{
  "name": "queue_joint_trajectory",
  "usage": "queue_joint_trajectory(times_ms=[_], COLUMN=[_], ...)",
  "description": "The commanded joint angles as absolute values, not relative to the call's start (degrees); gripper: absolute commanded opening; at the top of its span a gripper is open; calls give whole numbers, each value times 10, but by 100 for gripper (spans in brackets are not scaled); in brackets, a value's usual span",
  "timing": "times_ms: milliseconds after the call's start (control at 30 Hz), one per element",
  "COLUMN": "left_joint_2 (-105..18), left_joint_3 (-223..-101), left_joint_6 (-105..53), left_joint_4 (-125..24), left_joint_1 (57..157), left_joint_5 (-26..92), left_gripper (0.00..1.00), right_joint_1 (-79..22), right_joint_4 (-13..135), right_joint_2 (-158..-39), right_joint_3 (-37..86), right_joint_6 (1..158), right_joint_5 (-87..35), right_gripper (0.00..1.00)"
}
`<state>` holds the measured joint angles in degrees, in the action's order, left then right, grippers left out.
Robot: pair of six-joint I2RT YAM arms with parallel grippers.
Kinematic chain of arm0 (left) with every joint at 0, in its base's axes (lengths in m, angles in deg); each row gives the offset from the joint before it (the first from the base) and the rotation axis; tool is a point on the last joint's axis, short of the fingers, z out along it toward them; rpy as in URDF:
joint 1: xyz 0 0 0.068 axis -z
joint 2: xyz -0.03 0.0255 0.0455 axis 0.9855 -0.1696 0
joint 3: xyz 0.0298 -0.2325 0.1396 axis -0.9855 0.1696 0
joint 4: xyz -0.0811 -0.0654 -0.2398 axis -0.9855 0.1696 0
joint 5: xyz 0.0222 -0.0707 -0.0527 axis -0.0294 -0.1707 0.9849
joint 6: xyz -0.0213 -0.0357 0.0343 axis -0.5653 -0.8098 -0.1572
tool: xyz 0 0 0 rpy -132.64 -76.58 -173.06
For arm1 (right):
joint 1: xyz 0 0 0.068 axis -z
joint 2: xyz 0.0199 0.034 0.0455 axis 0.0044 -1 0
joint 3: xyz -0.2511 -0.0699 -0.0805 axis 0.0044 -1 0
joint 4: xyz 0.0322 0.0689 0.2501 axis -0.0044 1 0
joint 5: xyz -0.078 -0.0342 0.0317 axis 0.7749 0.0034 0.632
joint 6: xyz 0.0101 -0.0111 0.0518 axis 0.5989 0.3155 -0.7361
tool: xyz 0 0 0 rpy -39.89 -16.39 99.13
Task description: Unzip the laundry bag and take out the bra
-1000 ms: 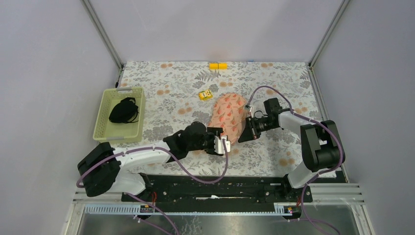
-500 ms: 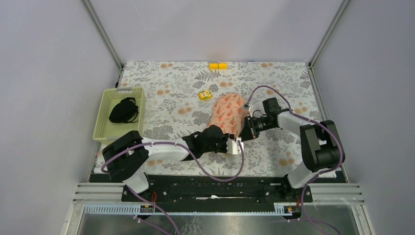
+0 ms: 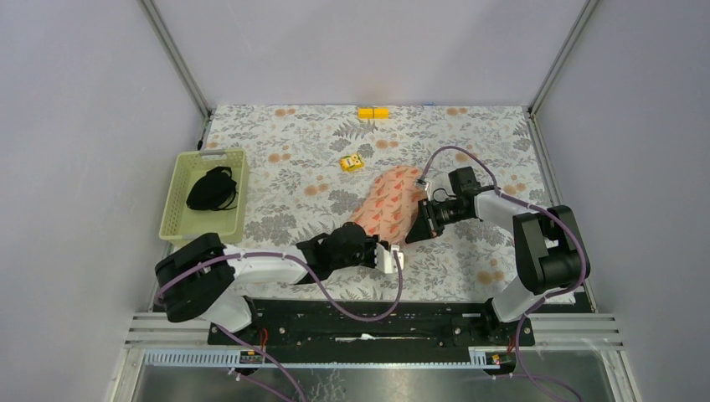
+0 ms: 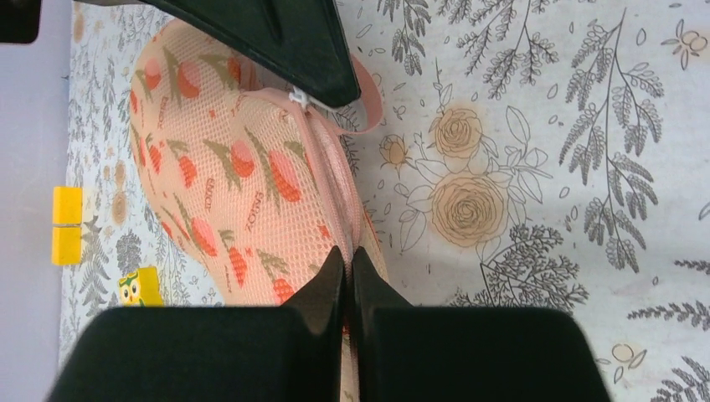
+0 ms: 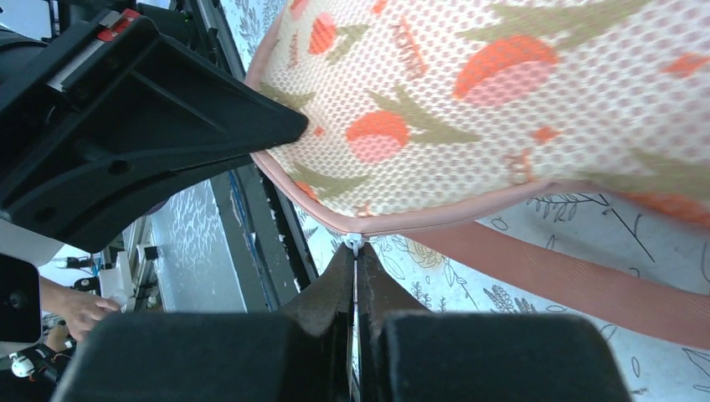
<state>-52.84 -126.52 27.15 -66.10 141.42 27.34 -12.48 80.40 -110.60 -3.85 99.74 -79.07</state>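
A salmon-pink laundry bag (image 3: pixel 387 205) is laid on a floral tablecloth (image 3: pixel 285 151) at mid-table. Its near rim is pinched by the left gripper (image 4: pixel 347 260), fingers pressed together. Its white zip pull (image 5: pixel 354 243), on the right edge, is nipped by the closed right gripper (image 5: pixel 355 254).

- I see a white counter cloth printed with grey leaves and orange flowers (image 3: pixel 285 151) covering the whole work surface.
- At the left sits a pale green slotted plastic basket (image 3: pixel 203 237).
- A crumpled black fabric garment (image 3: pixel 211 189) lies inside it.
- A yellow rectangular block (image 3: pixel 373 112) rests at the counter's far edge.
- A small yellow cube with an owl face (image 3: pixel 352 162) lies near the middle, nearer me than the block.
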Motion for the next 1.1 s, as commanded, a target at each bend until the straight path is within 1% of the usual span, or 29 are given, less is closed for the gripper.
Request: queue_joint_trajectory(times_ms=[0, 167, 400, 433, 467, 500, 567, 600, 633, 767, 933, 967, 1067], left_joint_2=[-492, -475, -473, -473, -470, -468, -460, -457, -457, -458, -485, -498, -536], left_joint_3=[-1233, -1216, -1219, -1221, -1224, -1227, -1237, -1245, -1257, -1302, -1329, -1340, -1365], left_joint_6=[291, 298, 295, 294, 293, 293, 288, 282, 272, 248, 225, 218, 199], left_joint_4=[-653, -642, -638, -637, -637, -637, -635, -631, -625, -603, -623, -625, -639], left_joint_1=[1410, 1398, 1392, 1391, 1391, 1391, 1392, 1392, 1393, 1405, 1429, 1430, 1431], left_joint_5=[257, 260, 267, 273, 279, 287, 303, 310, 316, 326, 317, 312, 291], left_gripper=[0, 0, 0, 1, 6, 17, 35, 42, 46, 51, 67, 68, 69], right_joint_1=[-105, -74, -63, -64, -64, -65, -70, -73, -76, -87, -103, -108, -117], right_joint_4=[801, 805, 819, 819, 823, 822, 819, 818, 816, 800, 787, 785, 783], right_joint_2=[-1103, -1114, -1120, -1120, -1119, -1118, -1117, -1116, -1116, -1110, -1109, -1108, -1105], right_joint_3=[-18, -8, -8, -10, -10, -11, -13, -14, -15, -23, -23, -23, -23], right_joint_6=[997, 1005, 1016, 1015, 1017, 1016, 1013, 1012, 1009, 994, 978, 977, 975], right_joint_5=[-756, -732, -753, -759, -765, -769, -774, -776, -778, -788, -806, -809, -820], right_gripper=[0, 0, 0, 0, 0, 0, 0, 0, 0, 0, 0, 0, 0])
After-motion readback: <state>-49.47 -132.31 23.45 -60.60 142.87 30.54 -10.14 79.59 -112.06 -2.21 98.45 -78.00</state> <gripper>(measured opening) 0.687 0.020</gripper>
